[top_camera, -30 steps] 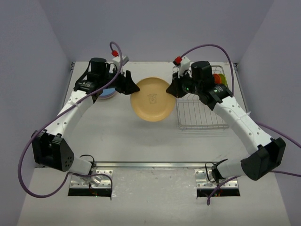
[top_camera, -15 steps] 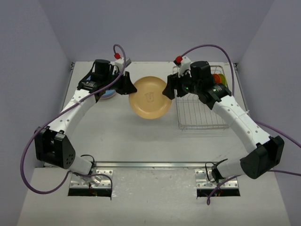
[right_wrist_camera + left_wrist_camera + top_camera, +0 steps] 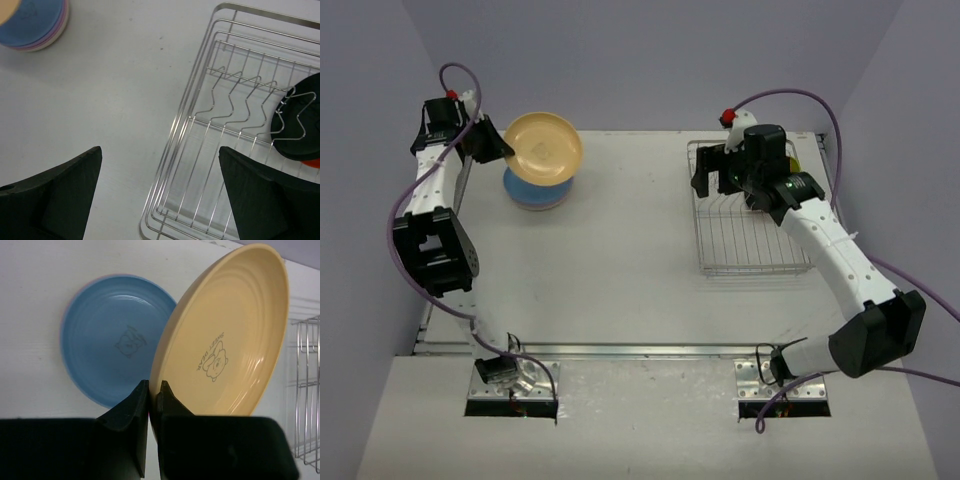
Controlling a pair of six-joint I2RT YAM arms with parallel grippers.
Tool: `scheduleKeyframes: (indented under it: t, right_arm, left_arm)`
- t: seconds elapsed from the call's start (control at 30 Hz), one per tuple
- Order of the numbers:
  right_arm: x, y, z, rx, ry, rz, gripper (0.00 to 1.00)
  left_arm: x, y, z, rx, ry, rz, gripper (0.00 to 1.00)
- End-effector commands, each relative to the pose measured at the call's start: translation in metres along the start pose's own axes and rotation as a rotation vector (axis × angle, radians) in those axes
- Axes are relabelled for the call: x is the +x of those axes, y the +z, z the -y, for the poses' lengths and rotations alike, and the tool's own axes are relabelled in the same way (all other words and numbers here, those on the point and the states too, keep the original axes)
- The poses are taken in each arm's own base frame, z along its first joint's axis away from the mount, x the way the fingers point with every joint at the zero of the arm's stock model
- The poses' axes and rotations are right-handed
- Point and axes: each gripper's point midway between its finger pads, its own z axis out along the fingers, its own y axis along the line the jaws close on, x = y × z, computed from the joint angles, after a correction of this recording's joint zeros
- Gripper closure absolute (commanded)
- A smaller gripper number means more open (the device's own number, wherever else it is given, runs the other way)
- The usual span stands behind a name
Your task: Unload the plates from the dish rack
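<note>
My left gripper (image 3: 492,142) (image 3: 154,386) is shut on the rim of a tan plate (image 3: 544,147) (image 3: 225,335), which it holds tilted above a stack topped by a blue plate (image 3: 533,189) (image 3: 115,335) at the far left. Over the left rear of the silver dish rack (image 3: 750,240) (image 3: 220,115) hangs my right gripper (image 3: 713,185) (image 3: 160,150), wide open with nothing between its fingers. A black plate (image 3: 305,125) stands in the rack's slots, with an orange edge (image 3: 310,163) behind it. In the top view my right wrist hides most of the rack's plates.
The stack (image 3: 35,25) shows pink and cream rims under the blue plate. The rack's wire side (image 3: 305,390) shows at the right of the left wrist view. White tabletop (image 3: 620,250) lies between stack and rack; grey walls close in on both sides.
</note>
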Motion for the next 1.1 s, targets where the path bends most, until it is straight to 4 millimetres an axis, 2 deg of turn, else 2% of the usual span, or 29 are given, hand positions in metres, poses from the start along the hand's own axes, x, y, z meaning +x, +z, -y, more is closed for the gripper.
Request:
scheduleKeyframes:
  t: [0.0,0.2,0.3,0.43,0.47,0.6,0.67,0.7,0.8,0.9,1.0,1.03,1.07]
  right_arm:
    - [-0.001,0.001,0.038,0.110,0.055,-0.004,0.01]
    - [0.010,0.001,0.058,0.168,0.070,-0.028,0.01]
    - [0.013,0.000,0.066,0.192,0.078,-0.036,0.01]
    - [0.013,-0.001,0.074,0.214,0.082,-0.035,0.01]
    - [0.014,-0.001,0.076,0.219,0.081,-0.036,0.01]
    - [0.013,-0.001,0.088,0.274,0.076,-0.040,0.01]
    - [0.014,-0.001,0.096,0.320,0.071,-0.044,0.03]
    - [0.015,-0.002,0.101,0.340,0.070,-0.046,0.05]
    - [0.016,-0.004,0.123,0.452,0.057,-0.056,0.10]
    - [0.018,-0.009,0.154,0.610,0.031,-0.076,0.23]
    - [0.015,-0.007,0.177,0.718,-0.014,-0.086,0.36]
    - [0.016,-0.003,0.180,0.725,-0.022,-0.091,0.39]
    - [0.014,0.000,0.187,0.749,-0.031,-0.093,0.43]
  left_arm:
    - [-0.012,0.021,-0.040,-0.038,-0.118,-0.019,1.00]
    - [-0.003,0.050,-0.079,-0.082,-0.191,-0.045,1.00]
    - [0.009,0.062,-0.089,-0.093,-0.209,-0.072,1.00]
    - [0.020,0.068,-0.096,-0.105,-0.216,-0.094,1.00]
    - [0.021,0.068,-0.097,-0.108,-0.216,-0.097,0.95]
    - [0.022,0.065,-0.100,-0.129,-0.205,-0.093,0.58]
    - [0.011,0.057,-0.098,-0.139,-0.180,-0.059,0.40]
    - [0.004,0.051,-0.093,-0.137,-0.165,-0.039,0.37]
    - [-0.026,0.026,-0.081,-0.165,-0.093,0.055,0.35]
    - [-0.069,-0.017,-0.060,-0.256,0.037,0.213,0.35]
    - [-0.089,-0.047,-0.028,-0.330,0.169,0.324,0.35]
    - [-0.093,-0.051,-0.026,-0.354,0.201,0.345,0.35]
    - [-0.091,-0.063,-0.001,-0.354,0.275,0.374,0.34]
